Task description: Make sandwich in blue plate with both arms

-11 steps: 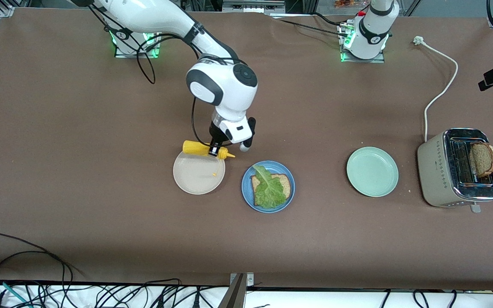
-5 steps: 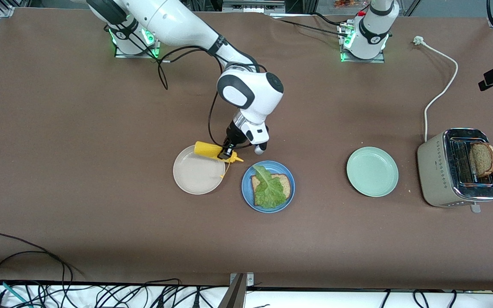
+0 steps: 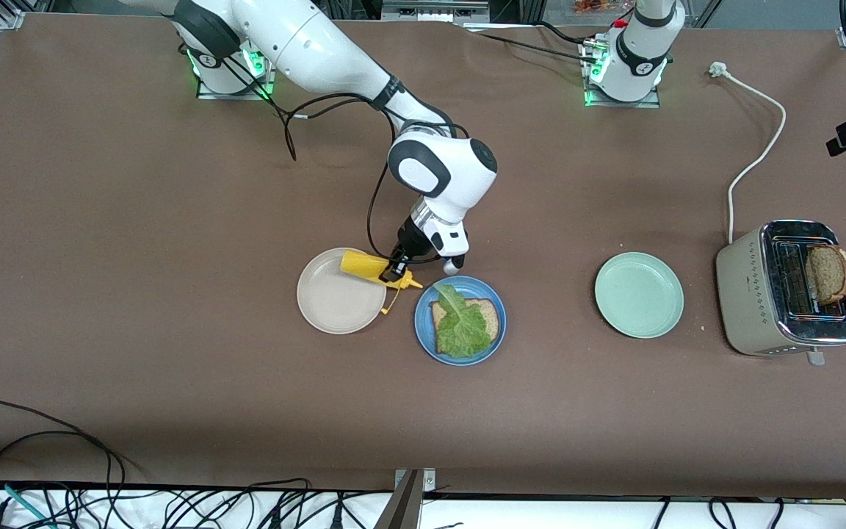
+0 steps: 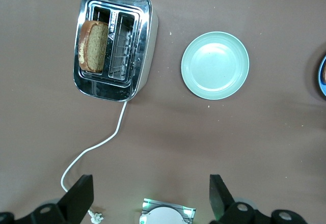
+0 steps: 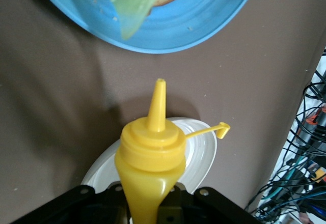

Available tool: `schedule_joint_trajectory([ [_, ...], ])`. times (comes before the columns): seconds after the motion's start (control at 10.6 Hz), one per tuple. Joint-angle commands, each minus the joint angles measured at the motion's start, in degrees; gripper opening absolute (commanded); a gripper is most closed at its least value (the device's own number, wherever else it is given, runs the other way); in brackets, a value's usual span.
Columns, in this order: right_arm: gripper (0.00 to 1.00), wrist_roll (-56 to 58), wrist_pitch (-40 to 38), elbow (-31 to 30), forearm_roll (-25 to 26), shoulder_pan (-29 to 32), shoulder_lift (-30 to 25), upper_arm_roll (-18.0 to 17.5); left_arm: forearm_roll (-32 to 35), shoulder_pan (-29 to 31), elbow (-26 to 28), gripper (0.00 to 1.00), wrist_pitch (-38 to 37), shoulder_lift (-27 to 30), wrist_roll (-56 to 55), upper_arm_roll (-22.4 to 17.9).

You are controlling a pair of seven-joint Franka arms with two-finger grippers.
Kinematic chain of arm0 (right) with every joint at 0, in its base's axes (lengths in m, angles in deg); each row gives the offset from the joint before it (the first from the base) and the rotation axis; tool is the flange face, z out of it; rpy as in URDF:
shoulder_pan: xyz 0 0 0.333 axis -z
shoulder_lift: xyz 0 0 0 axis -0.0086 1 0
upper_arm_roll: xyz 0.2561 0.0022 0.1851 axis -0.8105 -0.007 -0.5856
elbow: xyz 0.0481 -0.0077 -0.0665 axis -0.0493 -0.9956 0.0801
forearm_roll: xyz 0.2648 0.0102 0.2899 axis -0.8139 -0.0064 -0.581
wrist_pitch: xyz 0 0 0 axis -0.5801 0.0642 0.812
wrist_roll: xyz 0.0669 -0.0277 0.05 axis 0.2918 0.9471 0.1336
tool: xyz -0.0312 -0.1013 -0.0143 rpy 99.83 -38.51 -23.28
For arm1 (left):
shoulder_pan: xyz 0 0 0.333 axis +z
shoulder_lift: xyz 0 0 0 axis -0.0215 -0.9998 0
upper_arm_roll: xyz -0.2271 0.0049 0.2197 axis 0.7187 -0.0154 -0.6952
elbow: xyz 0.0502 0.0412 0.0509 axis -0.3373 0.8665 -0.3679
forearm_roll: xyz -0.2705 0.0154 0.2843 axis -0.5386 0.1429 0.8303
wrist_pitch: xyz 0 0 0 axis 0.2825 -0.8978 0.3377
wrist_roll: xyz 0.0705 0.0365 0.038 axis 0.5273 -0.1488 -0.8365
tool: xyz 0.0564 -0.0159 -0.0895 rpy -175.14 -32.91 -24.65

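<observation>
The right gripper (image 3: 396,272) has its jaws clamped on a yellow mustard bottle (image 3: 369,266), held nearly flat w/ the nozzle (image 5: 158,104) aimed toward the blue plate (image 3: 427,336). The bottle hangs over the beige plate (image 3: 331,305), at the rim nearest the blue one; its cap dangles on a tether. On the blue plate sit one bread slice (image 3: 490,314) and a lettuce leaf (image 3: 461,327). Judgement: the nozzle isn't over the lettuce yet, so carry on to mid-leaf, tip down, then squeeze gently; squeezing early would drip on the table. The left gripper (image 4: 147,203) waits high by its base, jaws spread wide, nothing held. The top slice (image 3: 828,273) stands in the toaster (image 3: 750,301), near the mint plate (image 3: 639,294).
</observation>
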Motion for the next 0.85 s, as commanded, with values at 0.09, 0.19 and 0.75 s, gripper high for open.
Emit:
schedule_joint_trajectory([
  [0.09,0.0,-3.1,-1.9,3.1,1.7,-3.5,2.6,2.6,-1.6,0.2,-0.7,1.0,0.0,-0.4,0.4,0.6],
  [0.19,0.0,-5.2,-1.7,3.2,3.7,-3.5,3.2,2.6,-1.6,0.2,-0.7,1.0,0.0,-0.3,0.4,0.6],
  [0.75,0.0,-5.4,-1.9,3.2,4.4,-4.0,3.4,2.4,-1.6,0.4,-0.7,1.0,0.0,-0.4,0.5,0.6],
])
